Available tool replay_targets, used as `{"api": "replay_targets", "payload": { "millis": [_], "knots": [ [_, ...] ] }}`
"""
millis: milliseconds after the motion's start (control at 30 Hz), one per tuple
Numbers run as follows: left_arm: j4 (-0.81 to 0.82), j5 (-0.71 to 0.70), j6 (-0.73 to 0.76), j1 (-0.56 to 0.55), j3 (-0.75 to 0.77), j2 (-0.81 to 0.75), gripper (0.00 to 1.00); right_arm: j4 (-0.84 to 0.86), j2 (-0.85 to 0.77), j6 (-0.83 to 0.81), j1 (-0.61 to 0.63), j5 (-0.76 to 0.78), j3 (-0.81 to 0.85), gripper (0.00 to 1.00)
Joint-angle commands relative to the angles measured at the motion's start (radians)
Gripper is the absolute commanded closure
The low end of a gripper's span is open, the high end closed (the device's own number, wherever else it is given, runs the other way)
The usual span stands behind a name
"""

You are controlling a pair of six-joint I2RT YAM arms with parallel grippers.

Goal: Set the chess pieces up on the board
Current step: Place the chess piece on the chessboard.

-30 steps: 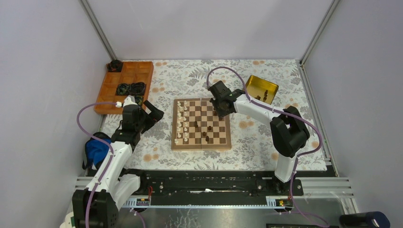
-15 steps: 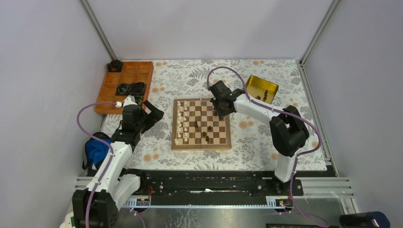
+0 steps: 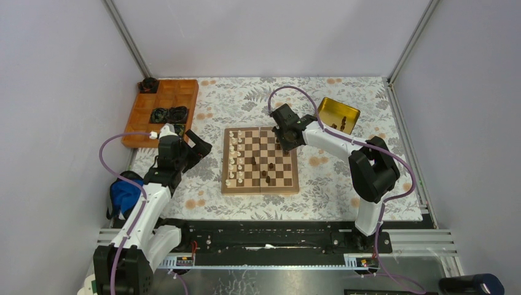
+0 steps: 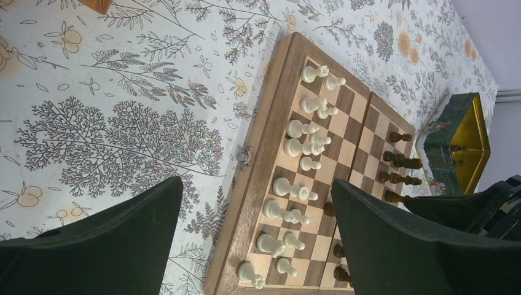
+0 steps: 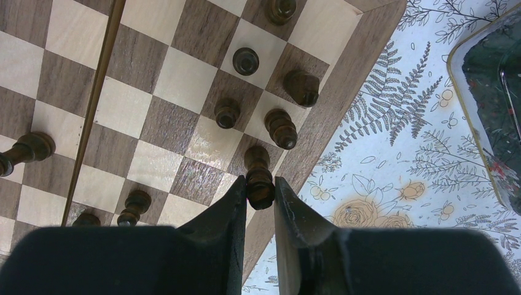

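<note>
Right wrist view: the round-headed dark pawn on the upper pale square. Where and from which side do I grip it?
Grip the dark pawn at its round head, descending from straight above. It stands upright, and other dark pieces stand close by, so a sideways approach risks knocking them.

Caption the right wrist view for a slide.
Right pincer grips a dark brown wooden chess piece at the checkered wooden chessboard's edge.

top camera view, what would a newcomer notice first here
The square wooden chessboard at the middle of the floral cloth draws the eye, cream-white chessmen lined along its left side. At its far right corner the right gripper is shut on a dark brown chess piece. The left gripper hangs wide open left of the board.
</note>
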Motion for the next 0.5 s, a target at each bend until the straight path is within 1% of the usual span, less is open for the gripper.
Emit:
{"api": "replay_targets", "payload": {
  "millis": [0, 133, 467],
  "knots": [
    [0.015, -0.01, 0.013, 0.006, -0.011, -0.017, 0.01, -0.008, -0.004, -0.003, -0.008, 0.016, 0.027, 0.89],
    [0.015, -0.01, 0.013, 0.006, -0.011, -0.02, 0.01, -0.012, -0.002, -0.001, -0.008, 0.007, 0.026, 0.87],
    [0.01, -0.008, 0.011, 0.006, -0.007, -0.023, 0.01, -0.024, 0.006, 0.002, -0.008, -0.013, 0.025, 0.72]
  ]
}}
